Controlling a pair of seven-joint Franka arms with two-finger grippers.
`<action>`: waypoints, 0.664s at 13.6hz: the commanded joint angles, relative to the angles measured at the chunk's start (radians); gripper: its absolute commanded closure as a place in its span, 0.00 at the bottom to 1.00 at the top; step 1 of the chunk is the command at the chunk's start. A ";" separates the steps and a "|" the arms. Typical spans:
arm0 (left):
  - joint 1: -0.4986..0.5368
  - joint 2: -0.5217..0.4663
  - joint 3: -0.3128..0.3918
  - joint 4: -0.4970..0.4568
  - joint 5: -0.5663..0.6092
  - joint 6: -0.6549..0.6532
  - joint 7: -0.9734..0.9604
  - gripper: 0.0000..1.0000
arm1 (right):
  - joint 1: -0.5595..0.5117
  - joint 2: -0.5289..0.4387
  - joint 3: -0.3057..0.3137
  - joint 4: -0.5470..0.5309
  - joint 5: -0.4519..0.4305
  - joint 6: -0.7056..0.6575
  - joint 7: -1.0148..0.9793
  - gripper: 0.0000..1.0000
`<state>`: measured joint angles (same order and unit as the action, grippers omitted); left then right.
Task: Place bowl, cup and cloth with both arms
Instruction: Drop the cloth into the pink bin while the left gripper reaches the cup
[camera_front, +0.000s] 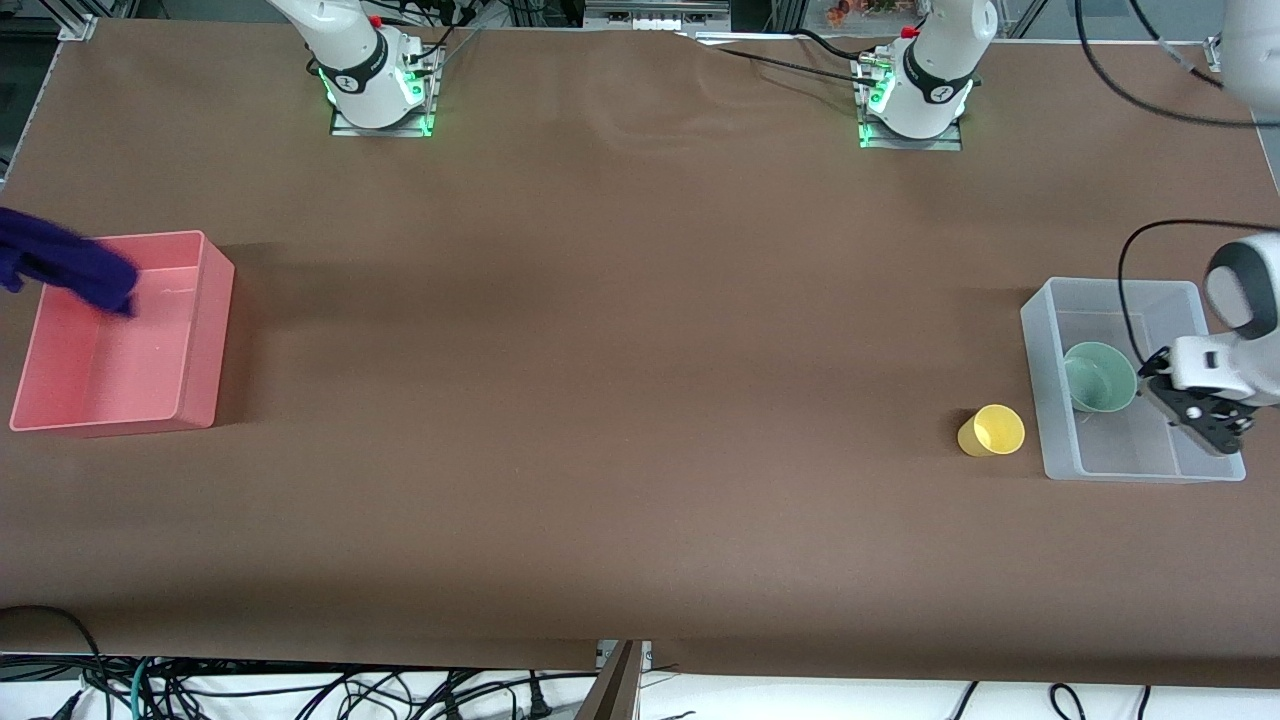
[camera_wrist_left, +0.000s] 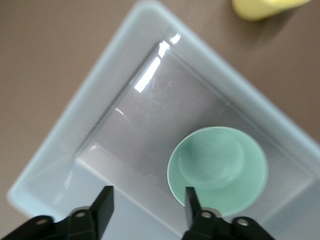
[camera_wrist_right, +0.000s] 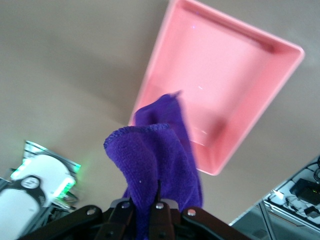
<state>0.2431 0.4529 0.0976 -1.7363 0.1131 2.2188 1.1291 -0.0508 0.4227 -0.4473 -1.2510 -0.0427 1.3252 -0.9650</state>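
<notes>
The pale green bowl (camera_front: 1100, 376) lies inside the clear plastic bin (camera_front: 1140, 468) at the left arm's end of the table. It also shows in the left wrist view (camera_wrist_left: 218, 168). My left gripper (camera_front: 1210, 425) hangs over that bin, open and empty (camera_wrist_left: 147, 202), with one fingertip (camera_wrist_left: 192, 199) beside the bowl's rim. The yellow cup (camera_front: 992, 431) stands upright on the table beside the bin, and its edge shows in the left wrist view (camera_wrist_left: 265, 6). My right gripper (camera_wrist_right: 145, 205) is shut on the purple cloth (camera_wrist_right: 160, 155). The cloth (camera_front: 62, 262) hangs over the pink bin (camera_front: 200, 330).
The pink bin (camera_wrist_right: 225, 90) stands open and holds nothing, at the right arm's end of the table. The clear bin's rim (camera_wrist_left: 100, 100) surrounds the bowl. The two arm bases (camera_front: 375, 90) (camera_front: 915, 100) stand along the table's edge farthest from the front camera.
</notes>
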 joint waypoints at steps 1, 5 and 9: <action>-0.047 -0.134 -0.028 -0.025 -0.053 -0.080 -0.076 0.00 | -0.021 0.018 -0.040 -0.095 0.003 0.100 -0.046 1.00; -0.152 -0.074 -0.041 -0.028 -0.160 -0.062 -0.230 0.00 | -0.023 0.060 -0.068 -0.134 0.085 0.109 -0.023 1.00; -0.171 0.045 -0.041 -0.040 -0.242 0.141 -0.207 0.00 | -0.012 0.076 -0.045 -0.224 0.139 0.152 0.055 1.00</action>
<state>0.0705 0.4542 0.0519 -1.7862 -0.1003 2.2780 0.9068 -0.0752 0.5178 -0.4985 -1.4112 0.0774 1.4425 -0.9401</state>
